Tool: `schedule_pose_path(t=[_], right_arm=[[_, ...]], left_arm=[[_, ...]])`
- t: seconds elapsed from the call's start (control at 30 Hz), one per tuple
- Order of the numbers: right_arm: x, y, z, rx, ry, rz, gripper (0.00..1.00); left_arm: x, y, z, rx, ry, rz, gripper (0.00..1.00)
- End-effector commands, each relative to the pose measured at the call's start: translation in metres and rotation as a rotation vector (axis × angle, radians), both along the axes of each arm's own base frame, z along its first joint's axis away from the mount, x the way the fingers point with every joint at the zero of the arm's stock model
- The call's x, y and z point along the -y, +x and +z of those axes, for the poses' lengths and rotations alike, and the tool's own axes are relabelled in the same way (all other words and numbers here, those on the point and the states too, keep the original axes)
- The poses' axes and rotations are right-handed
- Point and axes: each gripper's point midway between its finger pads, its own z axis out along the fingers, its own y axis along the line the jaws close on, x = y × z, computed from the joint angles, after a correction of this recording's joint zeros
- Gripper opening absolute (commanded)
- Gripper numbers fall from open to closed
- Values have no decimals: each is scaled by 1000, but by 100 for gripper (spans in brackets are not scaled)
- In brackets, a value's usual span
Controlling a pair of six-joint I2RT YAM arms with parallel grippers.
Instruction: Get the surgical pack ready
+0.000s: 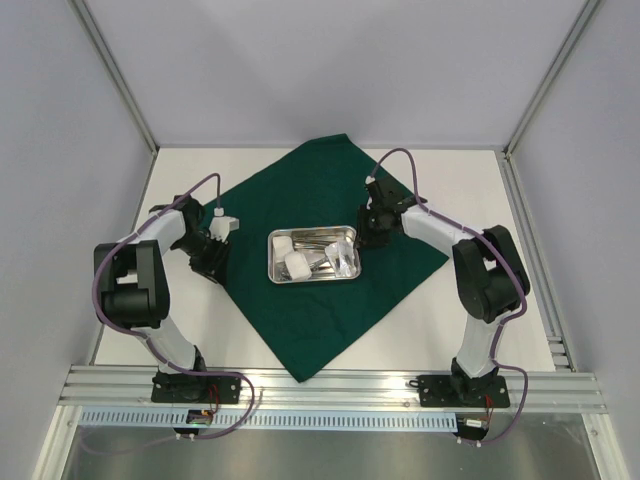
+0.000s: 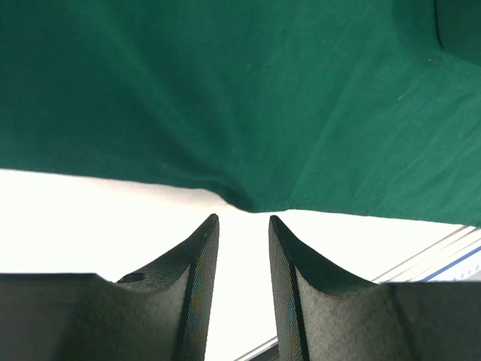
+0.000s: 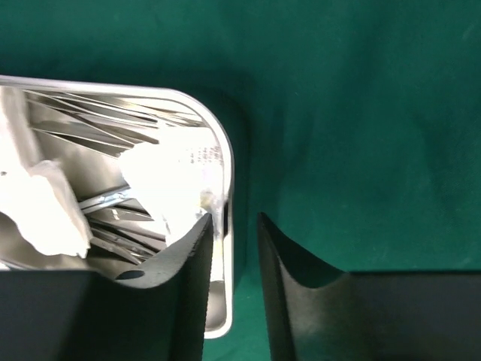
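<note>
There's the white tabletop, and spread flat on it one dark green square cloth, turned diamond-wise.

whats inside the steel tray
White gauze and slim metal instruments lie in the tray. The gauze covers parts of the instruments and the tray floor, so their count stays unclear.

2 robot arms rise from the near edge and bend inward. The left arm folds back at its elbow, left gripper held low, jaws slightly apart. The right arm mirrors it, right gripper low, jaws slightly apart.
</note>
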Motion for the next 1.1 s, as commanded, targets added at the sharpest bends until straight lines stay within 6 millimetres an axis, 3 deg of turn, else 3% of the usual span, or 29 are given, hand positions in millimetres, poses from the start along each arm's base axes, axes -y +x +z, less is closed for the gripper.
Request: schedule_pose_path(t=[0.0,0.13,0.3,0.53,0.97,1.07], right_arm=[[1,6,-3,28,-6,-32,28],[1,-6,-10,1,5,-39,10],[5,-30,-9,-3,-4,-56,2],[1,-52,-2,-15,70,-133,0],[-16,-57,5,-11,165,-208,1],[-21,-57,11,7,171,-201,5]], left_arm=[[-3,3,13,48,-15,21,41],[-3,3,14,49,-22,24,41],[-3,2,14,50,-23,26,41],[-3,1,13,43,-24,27,41],[-7,-1,17,56,-13,37,42],[-7,-2,18,57,-13,41,42]])
